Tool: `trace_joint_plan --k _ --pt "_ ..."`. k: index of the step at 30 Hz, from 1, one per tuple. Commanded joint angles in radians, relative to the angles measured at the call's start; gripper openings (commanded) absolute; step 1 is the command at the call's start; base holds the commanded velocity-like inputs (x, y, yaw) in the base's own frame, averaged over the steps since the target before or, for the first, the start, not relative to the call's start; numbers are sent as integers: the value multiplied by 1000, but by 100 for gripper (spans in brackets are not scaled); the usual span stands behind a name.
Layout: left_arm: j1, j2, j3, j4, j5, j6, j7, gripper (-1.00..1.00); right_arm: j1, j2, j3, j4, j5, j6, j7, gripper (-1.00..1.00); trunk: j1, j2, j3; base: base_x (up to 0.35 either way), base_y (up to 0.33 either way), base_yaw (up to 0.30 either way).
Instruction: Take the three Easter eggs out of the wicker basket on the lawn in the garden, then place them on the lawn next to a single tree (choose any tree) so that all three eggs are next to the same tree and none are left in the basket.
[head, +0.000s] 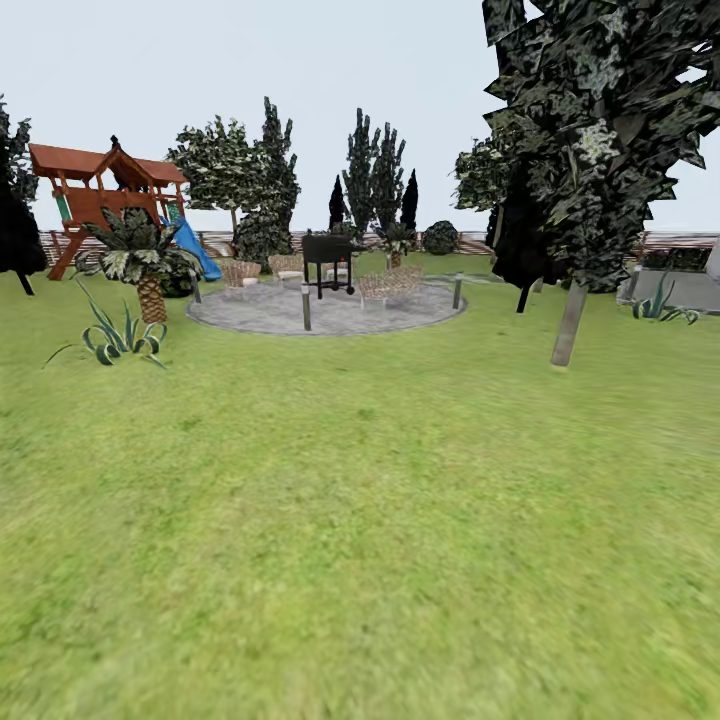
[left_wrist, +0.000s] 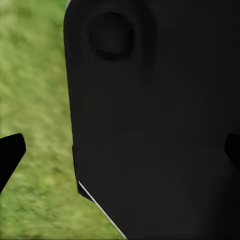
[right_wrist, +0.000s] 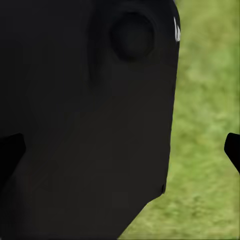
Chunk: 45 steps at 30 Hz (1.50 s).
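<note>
Green lawn ahead, tree well beyond both hands, basket and eggs unseen; left hand and right hand look spread and empty; scan slowly for basket.

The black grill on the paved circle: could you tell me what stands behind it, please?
Behind the grill rise tall dark cypresses, with a slatted fence running across the back. Wicker chairs stand beside it on the paved circle. The ground directly behind the grill's body is covered.
</note>
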Motion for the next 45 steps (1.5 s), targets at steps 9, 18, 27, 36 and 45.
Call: trace_joint_plan --k 9,18,27,36,45 --pt "-6 -17 6 -39 10 17 -6 100 -35 -3 9 -18 11 -16 -5 100 0 0 0 0 0 0" --pt "-6 -11 6 -40 11 15 -5 100 -35 0 9 -16 9 -37 -1 100 0 0 0 0 0 0" --pt "-6 -14 6 -40 11 15 2 100 -35 2 9 -14 10 -38 2 100 0 0 0 2 0 0" --pt "-6 -13 6 -40 11 15 2 100 -35 2 9 -14 7 -37 0 100 0 0 -3 204 0 0" --pt "-6 -13 6 -40 11 15 2 100 -35 2 9 -14 6 -37 1 100 0 0 -17 39 0 0"
